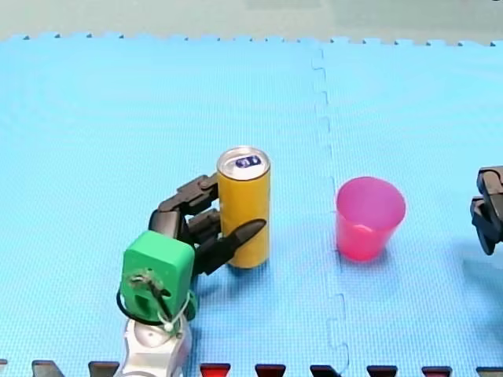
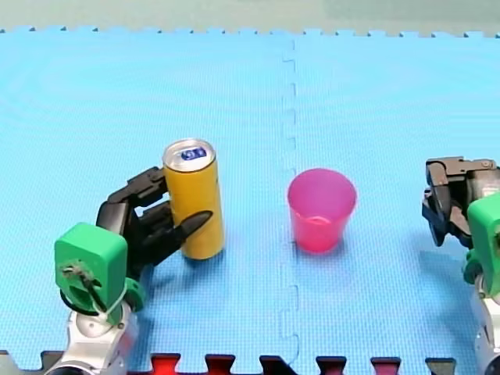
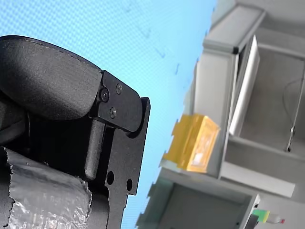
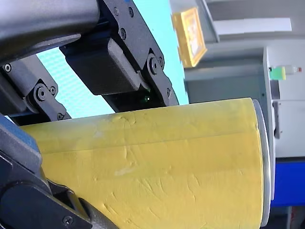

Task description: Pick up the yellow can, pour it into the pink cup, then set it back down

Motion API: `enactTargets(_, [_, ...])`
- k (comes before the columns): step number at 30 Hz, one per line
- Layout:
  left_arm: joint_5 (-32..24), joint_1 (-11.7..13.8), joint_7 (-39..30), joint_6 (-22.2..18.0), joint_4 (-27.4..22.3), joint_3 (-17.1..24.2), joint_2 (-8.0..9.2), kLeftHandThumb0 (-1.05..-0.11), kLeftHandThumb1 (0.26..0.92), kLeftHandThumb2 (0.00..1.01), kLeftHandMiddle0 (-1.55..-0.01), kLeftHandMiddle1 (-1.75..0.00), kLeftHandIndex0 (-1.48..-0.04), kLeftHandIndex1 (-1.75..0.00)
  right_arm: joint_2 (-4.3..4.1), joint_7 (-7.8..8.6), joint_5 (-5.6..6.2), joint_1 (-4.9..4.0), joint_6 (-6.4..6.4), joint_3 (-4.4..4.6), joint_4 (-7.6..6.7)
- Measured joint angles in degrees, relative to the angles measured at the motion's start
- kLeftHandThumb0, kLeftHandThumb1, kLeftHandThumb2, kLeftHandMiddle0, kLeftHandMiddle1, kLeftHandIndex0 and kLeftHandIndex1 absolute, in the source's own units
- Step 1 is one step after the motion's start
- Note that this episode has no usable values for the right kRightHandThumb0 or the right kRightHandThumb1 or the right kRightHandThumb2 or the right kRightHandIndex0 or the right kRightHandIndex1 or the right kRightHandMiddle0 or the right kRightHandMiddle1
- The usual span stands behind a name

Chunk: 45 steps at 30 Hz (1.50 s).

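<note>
On the blue foam mat (image 2: 375,94), the yellow can (image 2: 195,203) stands upright, left of the pink cup (image 2: 322,209) and apart from it. The left hand (image 2: 144,223) is closed around the can, 1 finger (image 2: 191,225) across its front and 2 behind. The right hand (image 2: 449,195), fingers curled, holds nothing at the mat's right edge.

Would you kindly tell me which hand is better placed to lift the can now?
Left. The left hand is closed around the upright can, so it need only rise. The right hand is beyond the cup, near the right edge of the mat.
</note>
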Motion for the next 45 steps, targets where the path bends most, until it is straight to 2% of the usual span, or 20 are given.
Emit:
enactTargets(10, [-4.4,0.7,-6.0,-2.3,1.0,3.8,-1.69,-0.397,0.806,0.0,-1.29,0.0,-1.17,0.0,-0.39,-0.11,-0.18,-0.08,0.04,0.05,0.06])
enactTargets(19, [-5.1,1.2,-9.6,-2.9,1.2,4.9,-1.4,-0.398,0.809,0.0,-1.28,0.0,-1.17,0.0,-0.49,-0.57,-0.52,-0.43,0.06,0.27,0.29])
enactTargets(26, [-3.2,1.4,-8.2,-3.4,1.4,4.3,-0.96,-0.397,0.811,0.0,-1.28,0.0,-1.17,0.0,-0.49,-0.75,-0.53,-0.55,0.06,0.31,0.32])
enactTargets(34, [1.8,1.9,-2.5,-4.2,1.7,1.9,0.09,-0.395,0.812,0.0,-1.28,0.0,-1.17,0.0,-0.49,-1.14,-0.71,-0.55,0.06,0.58,0.12])
enactTargets(45, [3.4,2.1,0.9,-4.6,2.0,1.0,0.34,-0.388,0.812,0.0,-1.3,-0.01,-1.17,0.0,-0.56,-1.31,-0.7,-0.47,0.06,0.68,-0.04])
